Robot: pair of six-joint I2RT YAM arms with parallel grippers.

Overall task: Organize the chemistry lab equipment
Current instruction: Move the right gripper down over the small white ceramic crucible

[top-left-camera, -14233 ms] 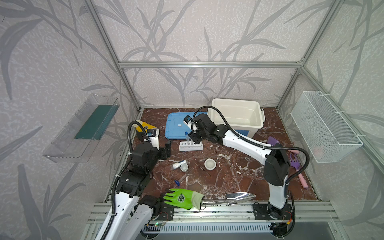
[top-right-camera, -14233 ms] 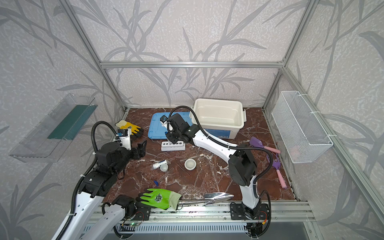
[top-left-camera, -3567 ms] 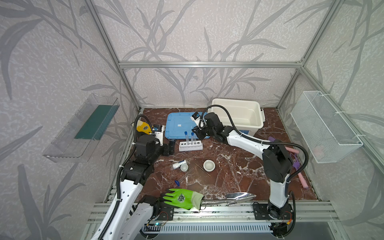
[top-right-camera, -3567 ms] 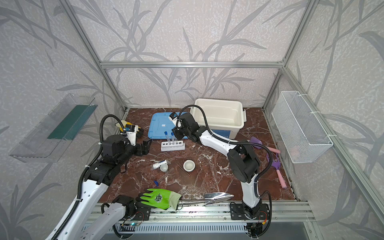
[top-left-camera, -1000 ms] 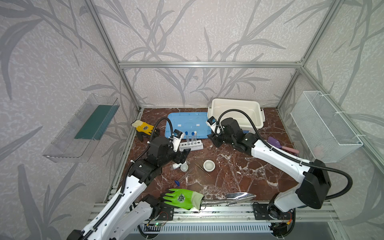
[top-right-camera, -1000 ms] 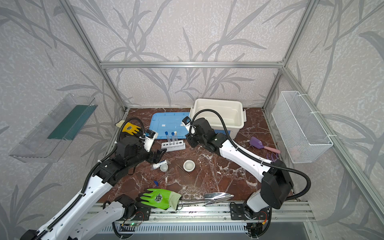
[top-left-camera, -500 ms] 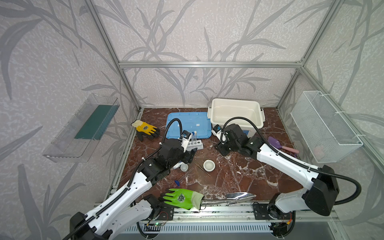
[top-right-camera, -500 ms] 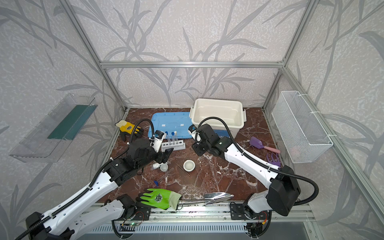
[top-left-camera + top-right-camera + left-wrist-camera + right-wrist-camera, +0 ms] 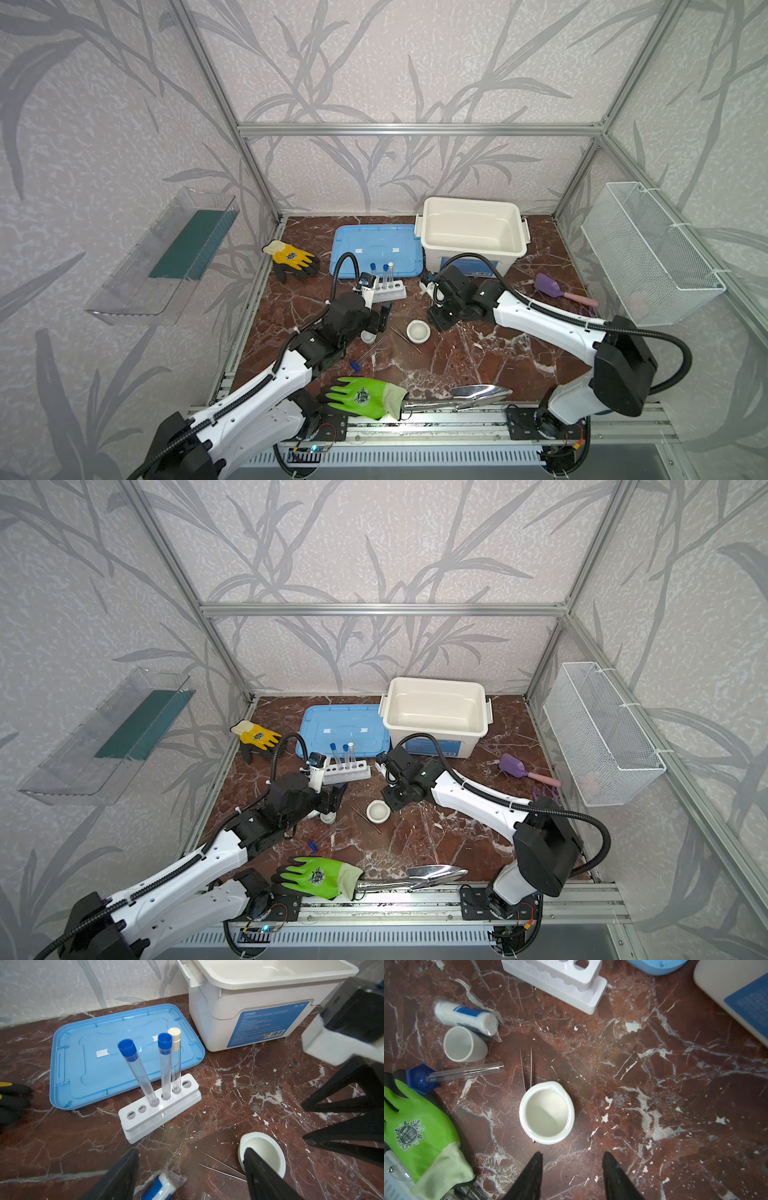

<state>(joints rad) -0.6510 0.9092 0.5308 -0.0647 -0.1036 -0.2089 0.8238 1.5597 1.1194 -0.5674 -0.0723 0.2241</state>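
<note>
Left pincer [image 9: 190,1151] is spread wide and empty; the left wrist view shows the bottle [image 9: 466,1017] between its fingers. The bottle lies on its side in a loose clear wrapper. Probably light, but the film will slide, so close across mid-body rather than on the wrap. Right pincer [image 9: 573,1155] is partly spread with nothing between the fingers, hanging just beside the small white bowl [image 9: 547,1112]. The bowl looks glazed: stiff, slick, and I'd expect it to chip if dropped. Best bite is over the rim, one finger inside and one outside, clear of the spout. Bowl is empty. Tweezers [image 9: 527,1068] lie flat with the tips apart, and the joined end lies in the open beside the bowl, so the bowl needn't be lifted first. They're thin and flush to the counter [image 9: 654,1084], an awkward pick. Cup [image 9: 464,1044] sits right against the bottle, empty. Loose measuring cylinder [image 9: 465,1072], blue six-sided base, lies flat near the green glove [image 9: 421,1126]. It's round and smooth, shouldn't roll far with that base, likely brittle; take it mid-barrel with light force. White rack [image 9: 160,1107] stands just in front of the blue lid [image 9: 83,1064] and holds three racked tubes [image 9: 165,1068], one leaning, with three holes free. White bin [image 9: 228,1001] is empty.
</note>
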